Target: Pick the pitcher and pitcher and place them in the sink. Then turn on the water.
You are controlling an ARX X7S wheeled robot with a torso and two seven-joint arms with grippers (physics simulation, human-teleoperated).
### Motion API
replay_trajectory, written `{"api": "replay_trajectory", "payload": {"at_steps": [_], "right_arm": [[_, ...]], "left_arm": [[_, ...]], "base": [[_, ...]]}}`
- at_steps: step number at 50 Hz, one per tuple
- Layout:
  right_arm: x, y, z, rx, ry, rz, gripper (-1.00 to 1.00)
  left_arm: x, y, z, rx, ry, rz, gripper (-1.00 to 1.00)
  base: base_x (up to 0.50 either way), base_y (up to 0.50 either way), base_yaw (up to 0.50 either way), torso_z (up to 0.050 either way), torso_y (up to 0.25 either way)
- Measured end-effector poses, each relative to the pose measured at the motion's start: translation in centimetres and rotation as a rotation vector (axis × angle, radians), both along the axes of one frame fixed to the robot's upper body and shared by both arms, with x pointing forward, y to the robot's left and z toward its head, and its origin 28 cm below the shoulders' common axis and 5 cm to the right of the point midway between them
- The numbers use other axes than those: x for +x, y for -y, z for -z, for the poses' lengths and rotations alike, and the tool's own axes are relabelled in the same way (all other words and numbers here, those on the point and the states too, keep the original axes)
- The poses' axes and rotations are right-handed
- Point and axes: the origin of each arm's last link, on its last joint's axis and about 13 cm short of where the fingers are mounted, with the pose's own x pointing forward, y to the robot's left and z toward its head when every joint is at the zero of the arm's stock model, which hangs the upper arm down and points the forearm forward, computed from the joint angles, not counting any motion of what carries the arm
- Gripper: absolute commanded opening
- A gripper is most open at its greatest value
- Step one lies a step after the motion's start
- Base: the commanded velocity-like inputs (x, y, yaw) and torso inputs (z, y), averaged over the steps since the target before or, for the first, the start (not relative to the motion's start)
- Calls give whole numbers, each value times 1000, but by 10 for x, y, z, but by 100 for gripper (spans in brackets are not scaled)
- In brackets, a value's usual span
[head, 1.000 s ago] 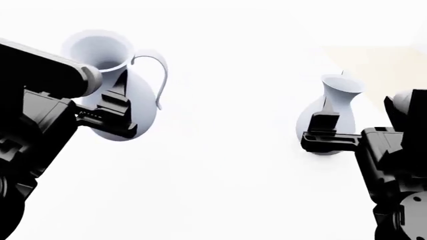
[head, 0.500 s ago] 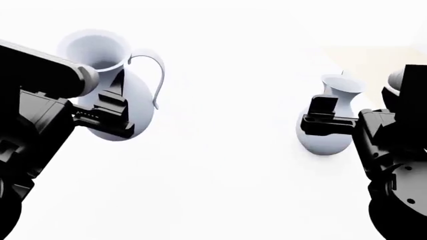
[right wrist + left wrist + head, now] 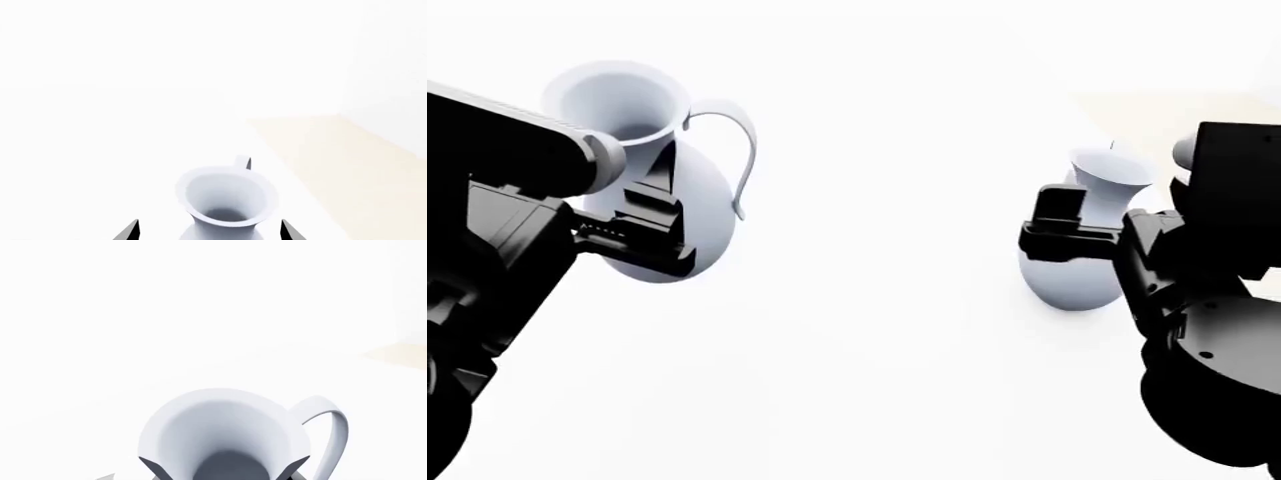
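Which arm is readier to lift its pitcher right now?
Left. The left gripper has its fingers tight against the fat pitcher at the neck. The right gripper straddles the slim pitcher with visible gaps.

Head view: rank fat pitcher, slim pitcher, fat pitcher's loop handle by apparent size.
1. Fat pitcher, the largest, wide mouth and round belly partly behind the left gripper.
2. Slim pitcher, clearly smaller, partly hidden by the right gripper; whether nearness to the camera plays a part is unsure.
3. Loop handle, the thinnest and smallest.
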Motion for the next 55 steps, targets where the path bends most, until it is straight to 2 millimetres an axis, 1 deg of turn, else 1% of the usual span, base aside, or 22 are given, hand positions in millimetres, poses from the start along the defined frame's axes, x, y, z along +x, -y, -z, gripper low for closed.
{"api": "replay_trajectory", "payload": {"at_steps": [55], "right_arm": [[32, 4, 11, 30, -76, 46, 100]], "left_arm": [[1, 0, 1, -6, -5, 11, -100]], "base": [[0, 0, 0, 0, 0]]}}
